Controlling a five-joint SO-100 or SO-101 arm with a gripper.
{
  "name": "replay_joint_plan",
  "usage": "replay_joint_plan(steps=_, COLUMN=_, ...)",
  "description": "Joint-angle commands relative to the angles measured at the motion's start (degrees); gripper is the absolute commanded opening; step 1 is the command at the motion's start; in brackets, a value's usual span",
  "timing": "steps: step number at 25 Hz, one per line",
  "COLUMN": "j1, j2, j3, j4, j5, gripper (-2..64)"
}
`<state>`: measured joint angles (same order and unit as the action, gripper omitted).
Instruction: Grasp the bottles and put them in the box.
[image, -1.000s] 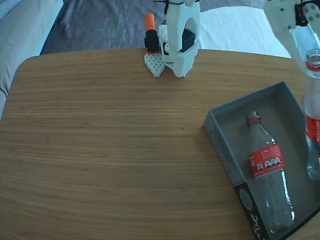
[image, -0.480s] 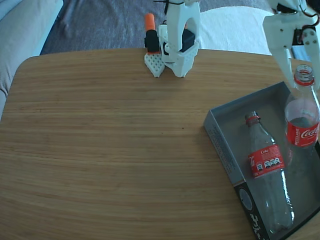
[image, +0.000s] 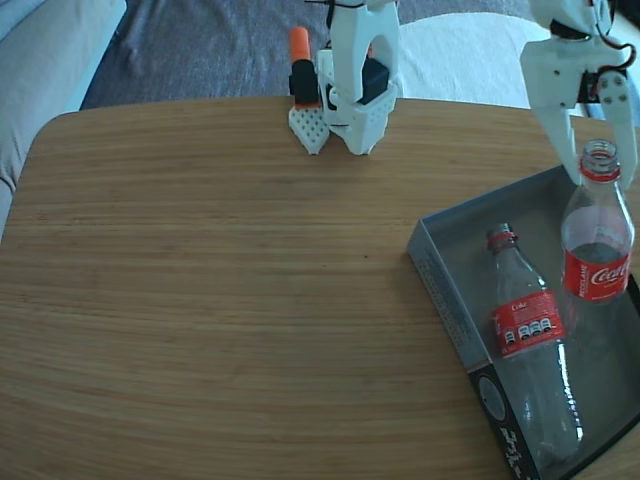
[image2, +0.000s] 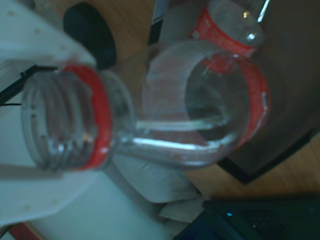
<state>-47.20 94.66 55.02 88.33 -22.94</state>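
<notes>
Over at the right edge of the rounded, wood-grain desk (image: 200, 300) sits a shallow grey cardboard box (image: 445, 275) with low walls and a black outer side printed in white. One clear plastic bottle with a red label and red neck ring (image: 530, 350) lies flat inside it, uncapped neck towards the far edge. A second clear, red-labelled bottle (image: 597, 245) is held up over the box just beside it. At its ribbed, threaded neck hangs the white plastic gripper (image: 592, 165), one finger either side; the wrist view shows a finger (image2: 35, 40) touching the red ring (image2: 95, 115). By the far edge rests a second arm's white gripper (image: 355, 70), an orange-tipped part beside it
</notes>
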Motion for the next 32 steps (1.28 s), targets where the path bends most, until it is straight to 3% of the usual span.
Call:
replay_joint_plan(steps=1, j1=0.5, j2=-0.5, j3=2.5, j4=0.2, j5=-0.4, gripper=-0.4)
replay_joint_plan(steps=15, j1=0.4, j2=-0.4, j3=5.0, j4=0.0, j5=-0.1, gripper=-0.4)
replay_joint_plan(steps=24, j1=0.1, j2=-0.6, j3=4.7, j4=-8.2, j5=-0.1, gripper=-0.5)
replay_joint_plan(steps=32, j1=0.5, j2=-0.4, j3=5.2, j4=-8.2, j5=-0.2, gripper=-0.5)
